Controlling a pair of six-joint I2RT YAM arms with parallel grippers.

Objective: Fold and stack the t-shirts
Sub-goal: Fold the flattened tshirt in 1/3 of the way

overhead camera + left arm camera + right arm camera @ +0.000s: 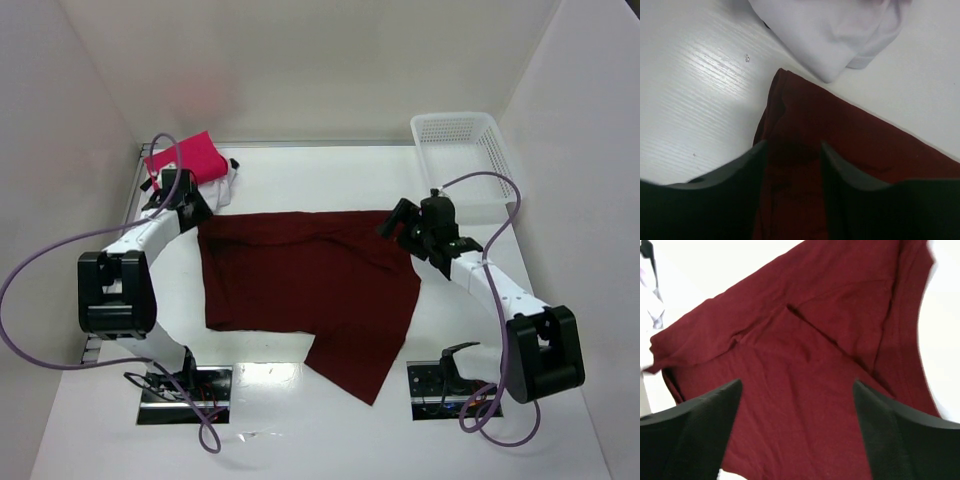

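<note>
The large dark maroon t-shirt [300,280] lies spread on the table, its lower right part trailing toward the near edge. The folded pink-red t-shirt [185,155] rests at the far left on the white t-shirt [226,186]. My left gripper [195,212] is low at the maroon shirt's far left corner, jaws partly open, with maroon cloth [850,140] below the fingers [793,150]; the white shirt [830,30] lies just beyond. My right gripper [400,222] is wide open above the shirt's far right part [805,365], holding nothing [797,390].
A white plastic mesh basket [460,130] stands at the far right corner. White walls enclose the table on three sides. Purple cables loop beside both arms. Two metal base plates [185,395] sit at the near edge.
</note>
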